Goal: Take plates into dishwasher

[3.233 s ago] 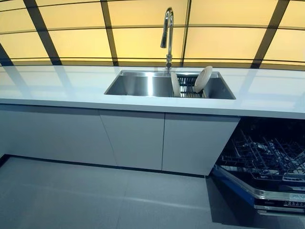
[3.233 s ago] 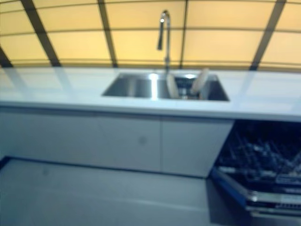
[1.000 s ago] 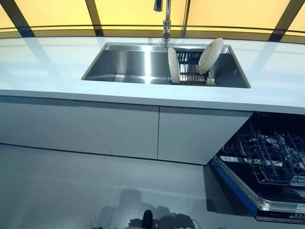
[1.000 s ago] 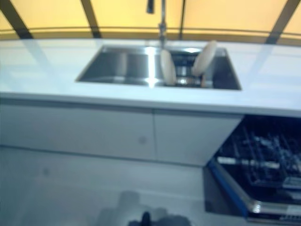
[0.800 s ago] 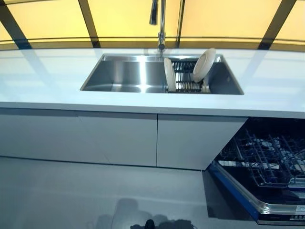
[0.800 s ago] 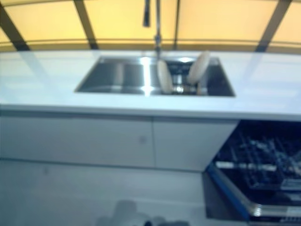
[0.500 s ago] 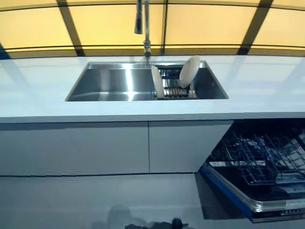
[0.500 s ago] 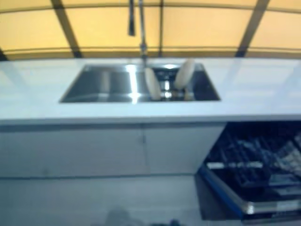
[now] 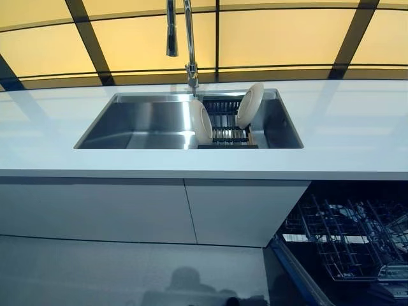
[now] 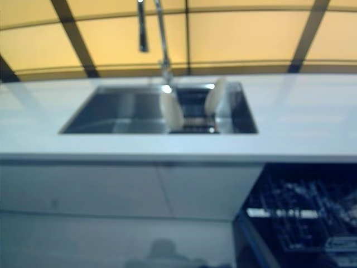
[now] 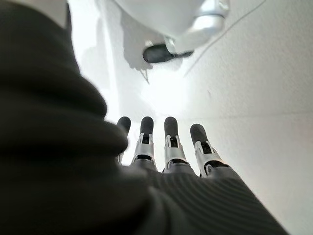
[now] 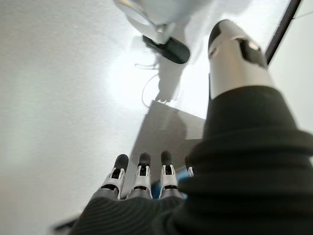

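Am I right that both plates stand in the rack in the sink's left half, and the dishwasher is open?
Not quite. In the left eye view the two plates stand in the rack in the sink's right half. The dishwasher is open, as you said.

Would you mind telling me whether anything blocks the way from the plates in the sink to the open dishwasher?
Nothing visible does. The two plates stand in a rack inside the sink; the counter is bare, and the dishwasher sits open below it, its wire rack showing.
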You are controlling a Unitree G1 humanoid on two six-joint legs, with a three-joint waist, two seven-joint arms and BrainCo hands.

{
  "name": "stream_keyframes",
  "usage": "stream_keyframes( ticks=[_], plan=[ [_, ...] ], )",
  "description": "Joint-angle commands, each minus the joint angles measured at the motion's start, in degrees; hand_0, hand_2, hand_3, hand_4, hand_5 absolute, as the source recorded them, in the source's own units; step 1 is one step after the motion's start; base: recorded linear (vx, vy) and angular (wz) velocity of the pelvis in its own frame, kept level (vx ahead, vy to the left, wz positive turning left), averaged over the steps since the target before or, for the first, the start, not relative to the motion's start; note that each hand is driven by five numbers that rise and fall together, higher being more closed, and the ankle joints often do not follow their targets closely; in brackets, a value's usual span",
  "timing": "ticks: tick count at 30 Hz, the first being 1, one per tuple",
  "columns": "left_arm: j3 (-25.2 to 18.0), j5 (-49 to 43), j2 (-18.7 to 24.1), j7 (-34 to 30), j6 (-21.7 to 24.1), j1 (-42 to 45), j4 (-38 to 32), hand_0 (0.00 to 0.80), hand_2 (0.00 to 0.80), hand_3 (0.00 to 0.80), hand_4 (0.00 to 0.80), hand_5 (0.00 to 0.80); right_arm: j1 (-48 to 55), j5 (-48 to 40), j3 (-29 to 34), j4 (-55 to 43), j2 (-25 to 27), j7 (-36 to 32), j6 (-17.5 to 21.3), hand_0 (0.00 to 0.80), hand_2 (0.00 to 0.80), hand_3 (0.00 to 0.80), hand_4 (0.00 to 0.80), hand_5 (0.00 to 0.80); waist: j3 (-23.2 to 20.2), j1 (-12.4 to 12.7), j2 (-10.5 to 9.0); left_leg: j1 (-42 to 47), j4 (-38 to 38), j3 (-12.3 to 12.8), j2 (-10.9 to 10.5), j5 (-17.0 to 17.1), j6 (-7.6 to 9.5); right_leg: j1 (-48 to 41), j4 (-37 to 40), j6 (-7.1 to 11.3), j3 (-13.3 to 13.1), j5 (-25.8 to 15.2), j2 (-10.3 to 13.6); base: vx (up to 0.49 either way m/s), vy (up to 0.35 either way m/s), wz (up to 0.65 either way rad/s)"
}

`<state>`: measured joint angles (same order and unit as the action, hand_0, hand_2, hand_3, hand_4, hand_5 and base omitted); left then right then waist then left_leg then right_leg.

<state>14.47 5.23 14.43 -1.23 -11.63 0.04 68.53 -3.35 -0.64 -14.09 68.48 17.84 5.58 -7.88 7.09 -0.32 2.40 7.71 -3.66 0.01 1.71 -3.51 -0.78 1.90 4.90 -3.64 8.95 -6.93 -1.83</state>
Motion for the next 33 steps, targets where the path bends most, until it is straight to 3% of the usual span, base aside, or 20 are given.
stream_keyframes(
  ticks=[1, 4, 9, 11, 12, 13, 14, 15, 18, 19, 21, 23, 25, 30, 33],
  plan=[
    [-0.77, -1.95, 2.30, -0.14, -1.50, -1.68, 0.65, 0.000, 0.000, 0.000, 0.000, 0.000, -2.26, 0.59, -2.15, -0.87, 0.22, -5.71, 2.91, 0.000, 0.000, 0.000, 0.000, 0.000, 0.38, 1.36, -1.57, -2.10, 2.15, 1.58, -5.00, -2.62, 5.73, -0.13, -4.86, 7.15, -0.78, 6.38, 3.80, 0.057, -0.047, -0.01],
    [-0.35, -3.58, 4.11, -0.52, -1.93, -1.57, -0.65, 0.000, 0.000, 0.000, 0.000, 0.000, -2.83, -0.43, -3.56, -4.35, 1.00, -7.48, 2.83, 0.000, 0.000, 0.000, 0.000, 0.000, 1.10, 1.65, -2.08, -2.40, 2.77, 1.87, -4.74, -3.00, 6.09, 1.44, -8.27, 7.30, -0.45, 7.79, 4.00, 0.026, -0.061, 0.00],
    [0.36, -1.35, 5.20, 0.70, -2.34, -3.06, -2.11, 0.000, 0.000, 0.000, 0.000, 0.000, -2.96, -2.37, -4.78, -6.67, 1.76, -10.94, -1.27, 0.000, 0.000, 0.000, 0.000, 0.000, 1.76, 1.43, -3.10, -3.37, 8.70, 1.79, -4.21, -5.86, 5.91, 1.61, -12.10, 5.80, -0.45, 10.73, 3.86, 0.067, -0.110, 0.03],
    [-0.12, 3.41, 4.64, 3.53, -1.68, -3.53, -2.79, 0.000, 0.000, 0.000, 0.000, 0.000, -3.00, -2.13, -5.17, -6.13, 1.95, -14.21, -2.42, 0.000, 0.000, 0.000, 0.000, 0.000, 1.65, 1.75, -3.99, -3.94, 17.44, 2.80, -2.98, -7.95, 4.54, -0.72, -11.24, 3.87, 0.13, 11.55, 3.66, 0.152, -0.116, 0.07],
    [-0.50, 4.43, 4.36, 4.01, -1.69, -3.68, -3.17, 0.000, 0.000, 0.000, 0.000, 0.000, -3.01, -2.48, -5.37, -6.30, 2.11, -14.94, -2.74, 0.000, 0.000, 0.000, 0.000, 0.000, 1.95, 2.03, -4.24, -5.79, 23.16, 3.02, -2.37, -6.47, 4.04, -1.88, -10.63, 3.14, 0.41, 11.58, 3.52, 0.109, -0.119, 0.11],
    [-1.53, 6.39, 3.51, 4.96, -1.11, -3.78, -3.79, 0.000, 0.000, 0.000, 0.000, 0.000, -2.89, -3.05, -6.02, -6.80, 2.49, -17.68, -2.87, 0.000, 0.000, 0.000, 0.000, 0.000, 3.17, 2.98, -4.42, -12.83, 38.57, 2.33, -2.03, -3.47, 3.62, -3.65, -10.54, 1.65, 1.00, 11.97, 3.06, 0.028, -0.085, 0.18],
    [-1.97, 6.52, 2.91, 5.03, -1.08, -3.50, -4.26, 0.000, 0.000, 0.000, 0.000, 0.000, -2.80, -3.49, -6.44, -7.49, 2.76, -19.70, -3.23, 0.000, 0.000, 0.000, 0.000, 0.000, 3.95, 3.43, -4.11, -17.92, 44.55, 1.34, -2.21, -1.80, 3.04, -4.08, -10.99, 0.91, 1.26, 11.97, 2.40, 0.006, -0.047, 0.34],
    [-2.19, 6.60, 2.67, 5.08, -0.99, -3.25, -4.31, 0.000, 0.000, 0.000, 0.000, 0.000, -2.82, -3.60, -6.57, -7.62, 2.92, -20.80, -3.74, 0.000, 0.000, 0.000, 0.000, 0.000, 4.23, 3.60, -3.99, -19.70, 45.51, 0.87, -2.59, -1.57, 2.74, -4.30, -11.21, 0.80, 1.40, 12.01, 2.19, 0.049, 0.054, 0.37],
    [-3.62, 7.86, 2.74, 5.63, -0.42, -1.90, -3.48, 0.000, 0.000, 0.000, 0.000, 0.000, -3.63, -2.22, -6.67, -6.61, 3.16, -27.49, -3.95, 0.000, 0.000, 0.000, 0.000, 0.000, 4.97, 3.81, -4.91, -15.46, 16.41, 1.37, -3.44, 1.04, 1.58, -7.31, -10.33, 2.76, 2.01, 11.79, 4.08, 0.182, 0.167, 0.03],
    [-3.54, 6.94, 3.31, 4.95, -0.24, -1.92, -3.15, 0.000, 0.000, 0.000, 0.000, 0.000, -3.66, -2.53, -6.62, -7.24, 3.13, -29.53, -3.89, 0.000, 0.000, 0.000, 0.000, 0.000, 5.07, 4.34, -4.89, -14.98, 9.88, -1.20, -4.43, 4.88, 0.66, -9.35, -9.41, 3.28, 2.22, 11.53, 4.03, 0.240, 0.171, 0.14],
    [-3.94, 4.31, 4.07, 3.92, -0.95, -1.90, -3.19, 0.000, 0.000, 0.000, 0.000, 0.000, -3.37, -3.24, -6.11, -7.96, 3.14, -31.35, -4.33, 0.000, 0.000, 0.000, 0.000, 0.000, 4.38, 5.43, -5.89, -13.97, 9.53, -4.04, -5.54, 4.09, 1.28, -11.37, -7.50, 4.55, 2.07, 11.28, 4.98, 0.293, 0.156, 0.26],
    [-4.30, 2.28, 4.76, 3.91, -0.52, -2.07, -3.29, 0.000, 0.000, 0.000, 0.000, 0.000, -2.90, -3.17, -5.74, -8.49, 3.24, -32.66, -6.18, 0.000, 0.000, 0.000, 0.000, 0.000, 3.12, 5.59, -6.45, -12.11, 8.54, -3.12, -5.48, 2.56, 2.18, -11.56, -7.75, 5.58, 2.67, 11.97, 6.00, 0.291, 0.171, -0.02],
    [-4.36, 1.93, 6.00, 2.41, 0.22, -1.58, -3.18, 0.000, 0.000, 0.000, 0.000, 0.000, -1.89, -1.82, -5.17, -7.88, 3.00, -34.98, -5.67, 0.000, 0.000, 0.000, 0.000, 0.000, 2.04, 5.69, -6.70, -8.58, 5.68, -2.74, -5.10, 2.05, 2.99, -11.22, -8.46, 6.64, 3.53, 12.38, 7.18, 0.283, 0.168, -0.28],
    [-3.32, 3.35, 6.82, 2.74, 1.10, -2.99, -2.04, 0.000, 0.000, 0.000, 0.000, 0.000, -1.28, -0.22, -5.48, -5.45, 1.49, -34.57, -6.48, 0.000, 0.000, 0.000, 0.000, 0.000, -0.28, 5.10, -5.77, -7.05, 0.37, -1.53, -4.42, 3.53, 3.97, -8.64, -8.28, 6.91, 4.05, 12.32, 7.37, 0.139, 0.056, -0.29],
    [-2.92, 1.99, 6.89, 2.91, 0.84, -4.59, -1.98, 0.000, 0.000, 0.000, 0.000, 0.000, -1.46, -0.22, -5.58, -3.33, 0.17, -34.47, -6.34, 0.000, 0.000, 0.000, 0.000, 0.000, -0.76, 5.36, -5.96, -8.31, 1.55, -1.75, -4.35, 3.20, 4.37, -7.94, -8.05, 7.01, 3.61, 12.07, 7.15, 0.106, -0.068, 0.00]
  ],
)
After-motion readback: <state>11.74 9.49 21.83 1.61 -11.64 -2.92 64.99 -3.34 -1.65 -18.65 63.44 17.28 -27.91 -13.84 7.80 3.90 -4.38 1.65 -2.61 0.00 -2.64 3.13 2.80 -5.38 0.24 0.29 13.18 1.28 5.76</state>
